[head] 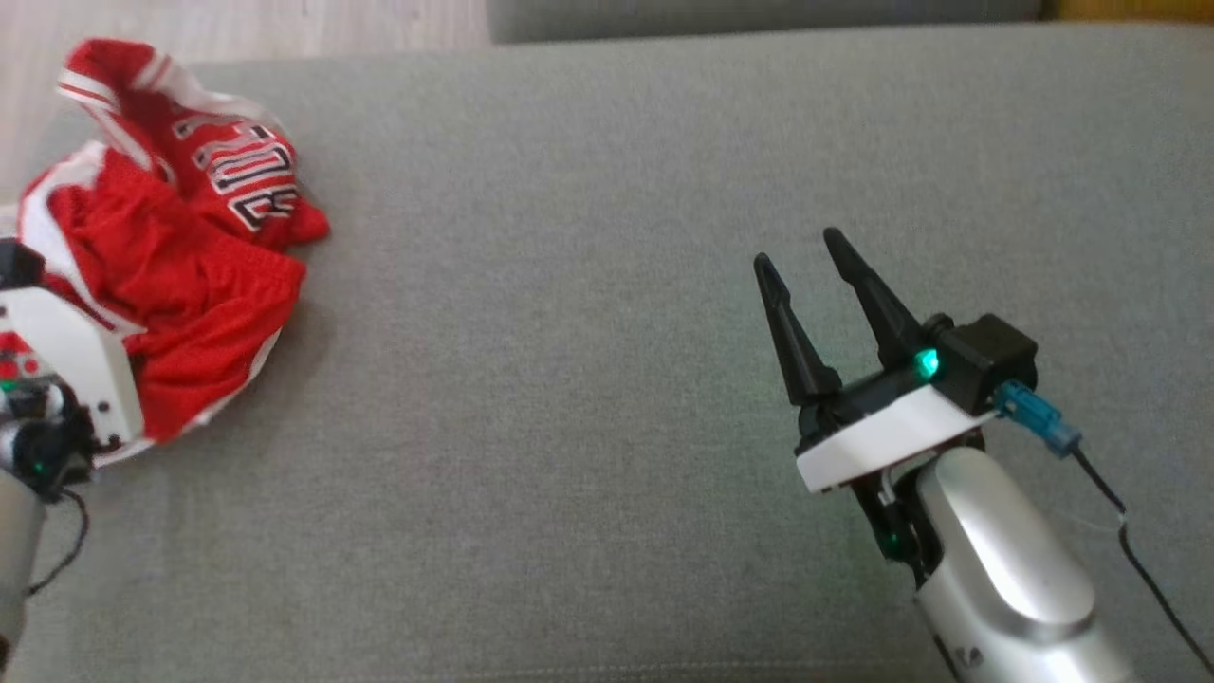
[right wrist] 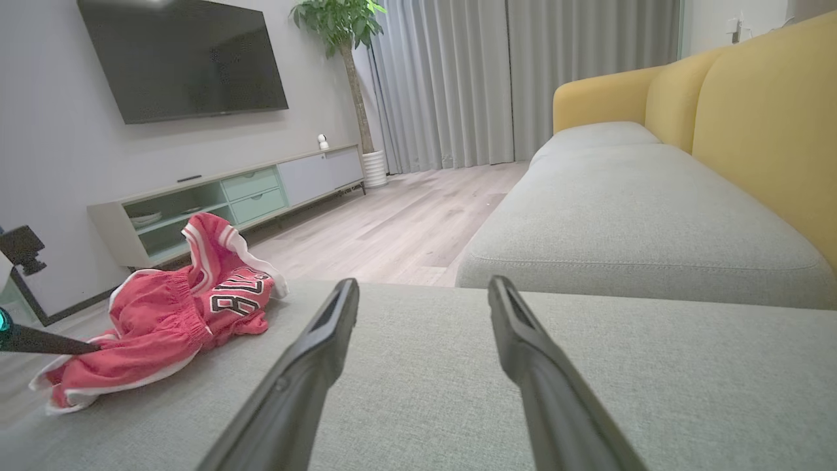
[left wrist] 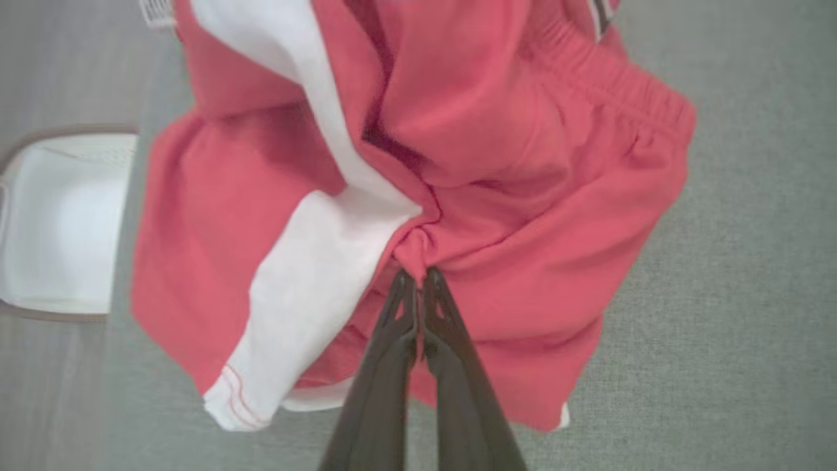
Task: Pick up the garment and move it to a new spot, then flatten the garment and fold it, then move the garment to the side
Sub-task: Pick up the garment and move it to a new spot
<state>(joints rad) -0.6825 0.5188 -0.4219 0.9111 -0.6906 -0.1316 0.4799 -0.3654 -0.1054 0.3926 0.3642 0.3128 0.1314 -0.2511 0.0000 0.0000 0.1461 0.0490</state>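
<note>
The garment (head: 180,247) lies far left on the cushion (head: 569,379). At its near edge, the left gripper (left wrist: 415,275). Well off right, the right gripper (head: 799,249).

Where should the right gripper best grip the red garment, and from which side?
Probably the gathered waistband of the garment, approached from the robot's right, low over the cushion: this bunched edge stands raised, facing the open right gripper; the left gripper pinches another fold.

Garment (left wrist: 523,196) cut off at top edge of the left wrist view; its lettering (head: 248,180) partly hidden.
</note>
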